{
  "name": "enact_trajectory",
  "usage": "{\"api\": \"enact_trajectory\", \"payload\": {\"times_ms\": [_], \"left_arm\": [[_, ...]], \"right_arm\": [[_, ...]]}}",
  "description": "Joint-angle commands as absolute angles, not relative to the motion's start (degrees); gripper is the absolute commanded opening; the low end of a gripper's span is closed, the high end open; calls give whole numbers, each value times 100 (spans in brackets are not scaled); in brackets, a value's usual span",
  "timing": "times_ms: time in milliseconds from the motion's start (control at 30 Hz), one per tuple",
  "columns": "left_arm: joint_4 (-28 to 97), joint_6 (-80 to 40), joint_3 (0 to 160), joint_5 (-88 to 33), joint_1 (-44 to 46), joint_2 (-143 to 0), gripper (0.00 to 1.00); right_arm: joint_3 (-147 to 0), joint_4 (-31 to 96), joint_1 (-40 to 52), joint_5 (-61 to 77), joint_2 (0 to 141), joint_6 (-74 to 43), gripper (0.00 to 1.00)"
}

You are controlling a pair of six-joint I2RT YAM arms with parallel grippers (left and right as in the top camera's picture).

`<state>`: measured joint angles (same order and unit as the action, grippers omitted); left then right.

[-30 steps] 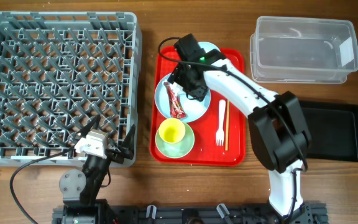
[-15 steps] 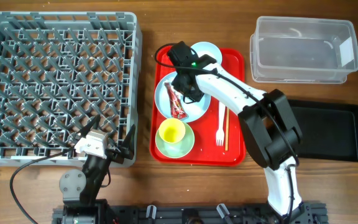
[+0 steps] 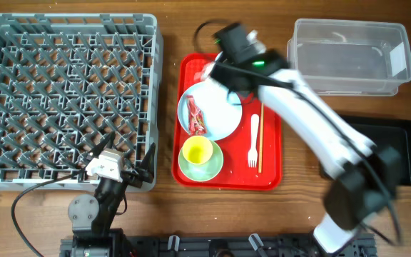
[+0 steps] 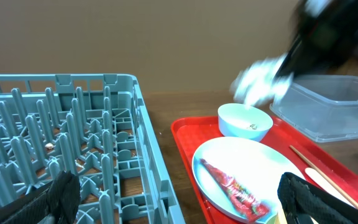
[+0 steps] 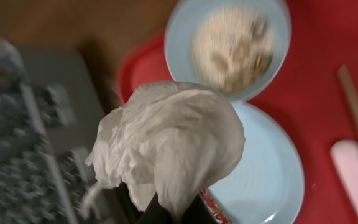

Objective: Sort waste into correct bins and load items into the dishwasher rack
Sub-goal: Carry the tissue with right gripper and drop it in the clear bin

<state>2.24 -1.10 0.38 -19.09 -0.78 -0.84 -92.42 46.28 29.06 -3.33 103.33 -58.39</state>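
My right gripper (image 5: 176,210) is shut on a crumpled white tissue (image 5: 173,137) and holds it in the air over the red tray's far end (image 3: 218,70). Below it lie the light blue plate (image 5: 269,177) and a pale bowl of beige food scraps (image 5: 229,43). The red wrapper (image 3: 197,121) lies on the plate (image 3: 216,107). A yellow cup (image 3: 198,150) stands in a mint bowl (image 3: 212,168). The white fork (image 3: 253,140) and chopsticks (image 3: 260,139) lie on the tray's right side. My left gripper (image 3: 123,170) rests open at the grey rack's near edge (image 4: 157,162).
The grey dishwasher rack (image 3: 66,100) fills the left of the table. The clear tub (image 3: 348,57) stands at the back right, with the black tray (image 3: 387,153) in front of it. The red serving tray (image 3: 270,178) sits in the middle. My right arm spans from the tray to the front right.
My right gripper has shut on the tissue and lifted it off the plate, moving toward the back of the tray. The left arm has not moved.
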Motion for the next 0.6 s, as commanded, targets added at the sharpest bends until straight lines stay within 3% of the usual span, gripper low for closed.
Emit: {"api": "enact_trajectory", "payload": {"times_ms": [0, 333, 400, 467, 500, 567], "left_arm": [[266, -21, 32, -1855, -47, -54, 100], [268, -21, 32, -1855, -47, -54, 100], [268, -21, 32, -1855, -47, -54, 100], [266, -21, 32, -1855, -47, -54, 100], [268, -21, 32, -1855, -47, -54, 100], [268, -21, 32, -1855, -47, -54, 100]], "right_arm": [[-9343, 4681, 2362, -1015, 9594, -5710, 4], [-9332, 4560, 185, -1240, 9977, -6040, 4], [-9332, 4298, 3, -1103, 10285, -5710, 36], [-9332, 3979, -97, -845, 10571, -5078, 95], [-9332, 3942, -148, -744, 10659, -4880, 100], [-9332, 4062, -189, -672, 10665, -4860, 100]]}}
